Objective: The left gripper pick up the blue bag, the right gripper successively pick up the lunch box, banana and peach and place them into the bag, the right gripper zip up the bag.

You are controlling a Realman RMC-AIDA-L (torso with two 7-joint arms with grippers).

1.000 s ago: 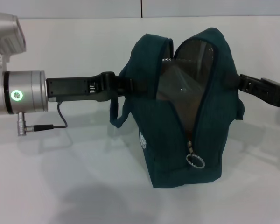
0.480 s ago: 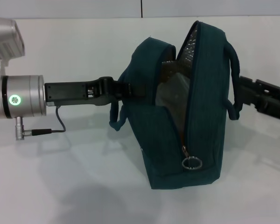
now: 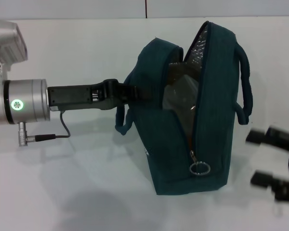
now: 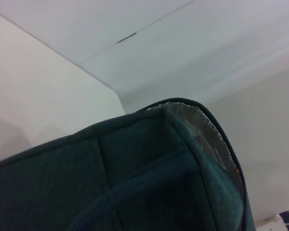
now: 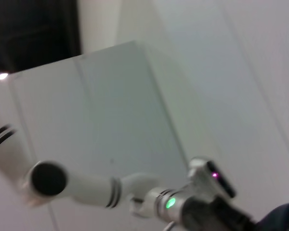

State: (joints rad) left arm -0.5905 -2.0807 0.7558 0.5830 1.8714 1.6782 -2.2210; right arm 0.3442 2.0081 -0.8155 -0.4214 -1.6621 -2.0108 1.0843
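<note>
Teal fabric of the blue bag (image 3: 192,115) hides the left claw's (image 3: 135,92) grip; the blurred right claw (image 3: 274,163) stands spread, empty.

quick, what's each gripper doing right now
Left gripper: shut on the blue bag's side.
Right gripper: open, holding nothing, beside the bag.

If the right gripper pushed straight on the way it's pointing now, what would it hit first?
Probably the blue bag: the right gripper points at its lower side, near the zip ring. Depth is unclear, so it might pass in front.
</note>
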